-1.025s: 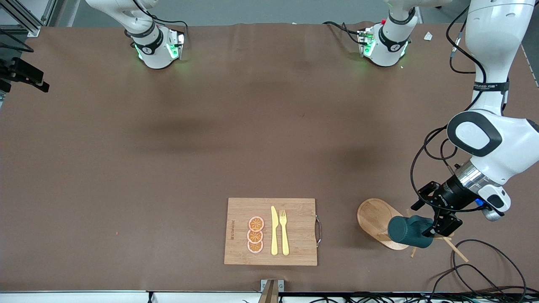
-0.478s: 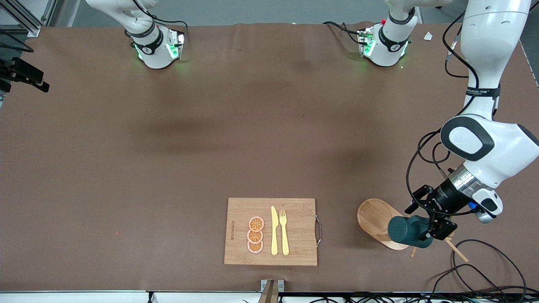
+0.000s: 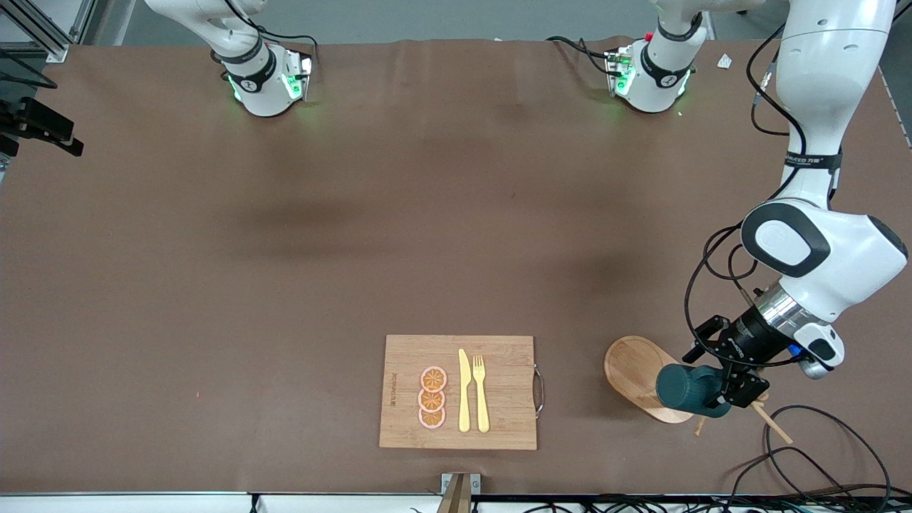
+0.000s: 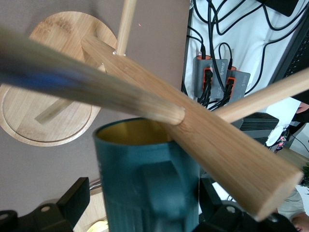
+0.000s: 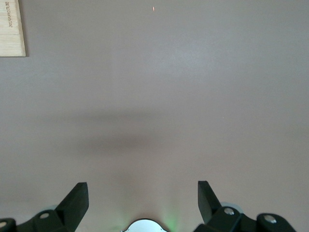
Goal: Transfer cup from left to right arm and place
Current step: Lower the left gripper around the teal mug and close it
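The left tool [image 3: 728, 393] was open around the cup [image 3: 691, 390], which was on its side over the wooden stand [image 3: 636, 376] at the left arm's end of the table [image 3: 285, 285]. Since a second earlier the left arm had drawn slightly toward the board [image 3: 458, 392], and the cup had barely shifted. In the left wrist view the cup [image 4: 147, 183] sat among the stand's pegs [image 4: 145, 99]. The right tool [image 5: 140, 200] waited above bare table, its fingers apart.

The brown table [image 3: 285, 285] carries a cutting board [image 3: 499, 420] and a round wooden stand [image 3: 630, 367].
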{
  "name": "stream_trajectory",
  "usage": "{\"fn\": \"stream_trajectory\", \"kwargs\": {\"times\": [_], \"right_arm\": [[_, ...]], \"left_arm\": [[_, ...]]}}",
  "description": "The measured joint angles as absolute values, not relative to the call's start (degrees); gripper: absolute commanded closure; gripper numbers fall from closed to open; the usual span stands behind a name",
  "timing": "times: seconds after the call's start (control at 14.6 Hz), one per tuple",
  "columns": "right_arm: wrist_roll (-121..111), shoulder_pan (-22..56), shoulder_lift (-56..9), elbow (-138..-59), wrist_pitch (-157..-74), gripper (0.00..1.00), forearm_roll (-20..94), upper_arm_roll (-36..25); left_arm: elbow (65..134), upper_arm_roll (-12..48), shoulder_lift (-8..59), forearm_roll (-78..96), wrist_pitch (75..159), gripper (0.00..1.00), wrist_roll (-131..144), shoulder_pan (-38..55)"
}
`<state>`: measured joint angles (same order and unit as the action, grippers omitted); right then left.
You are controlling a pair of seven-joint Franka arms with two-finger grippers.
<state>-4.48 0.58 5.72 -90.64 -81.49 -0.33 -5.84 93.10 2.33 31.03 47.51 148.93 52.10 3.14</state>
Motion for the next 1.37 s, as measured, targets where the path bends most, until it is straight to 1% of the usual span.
{"fn": "stream_trajectory", "kwargs": {"times": [0.14,0.27,0.34,0.41,0.48,0.55,0.61,1.37], "right_arm": [[-4.48,0.58,5.72,-90.64,-81.49,0.0,-0.33,-5.84],[-4.48,0.58,5.72,-90.64,-81.49,0.0,-0.33,-5.84],[-4.48,0.58,5.72,-90.64,-81.49,0.0,-0.33,-5.84],[-4.48,0.58,5.72,-90.64,-81.49,0.0,-0.33,-5.84],[-4.48,0.58,5.72,-90.64,-81.49,0.0,-0.33,-5.84],[-4.48,0.58,5.72,-90.64,-81.49,0.0,-0.33,-5.84],[-4.48,0.58,5.72,-90.64,-81.49,0.0,-0.33,-5.84],[-4.48,0.58,5.72,-90.64,-81.5,0.0,-0.33,-5.84]], "left_arm": [[92.94,2.33,31.31,47.51,149.02,0.01,52.1,3.14],[92.31,2.33,31.64,47.51,149.08,0.04,52.1,3.14],[92.04,2.33,31.77,47.51,149.07,0.09,52.1,3.14],[91.9,2.33,31.84,47.51,149.08,0.18,52.09,3.14],[91.85,2.33,31.86,47.51,149.08,0.25,52.09,3.14],[91.81,2.33,31.87,47.51,149.08,0.31,52.09,3.14],[91.71,2.33,31.86,47.51,149.1,0.35,52.09,3.14],[90.86,2.34,31.56,47.51,149.11,0.35,52.08,3.1]]}}
